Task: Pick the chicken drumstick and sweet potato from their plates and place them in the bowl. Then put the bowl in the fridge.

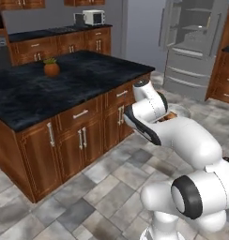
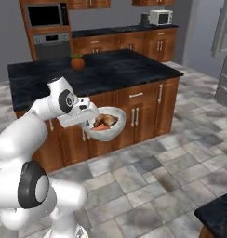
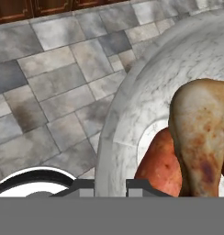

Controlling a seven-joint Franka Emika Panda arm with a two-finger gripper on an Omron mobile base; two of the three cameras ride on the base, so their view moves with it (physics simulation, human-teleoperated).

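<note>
Right base view is showing the white arm reaching forward with the fingers point(image 2: 91, 122) clamping together on the near rim of the bowl point(image 2: 107, 132), which is hanging in the air in front of the kitchen island's wooden cabinet doors point(image 2: 143, 116), above the grey tiled floor point(image 2: 148, 186). Inside the bowl, just beyond the fingers, the chicken drumstick point(image 2: 107, 119) is lying over the orange sweet potato point(image 2: 102, 127), the two touching.

In the hand view the fingers point(image 3: 110, 187) are pinching the bowl point(image 3: 132, 105) at its pale marbled rim, one tip on either side of the wall. The drumstick point(image 3: 203, 137) is resting to the right of the fingers inside the bowl, leaning on the sweet potato point(image 3: 162, 165), which is sitting closest to the fingers. Floor tiles point(image 3: 54, 87) are lying well below and to the left of the fingers.

In the left base view the bowl point(image 1: 178, 111) is mostly hiding behind the arm's forearm, only a rim edge peeking out. The fridge point(image 1: 194, 42) is standing open, well beyond the fingers across the floor, its grey shelves showing. On the island's black counter point(image 1: 64, 84), well apart from the fingers, a small potted plant point(image 1: 51, 68) is sitting.
</note>
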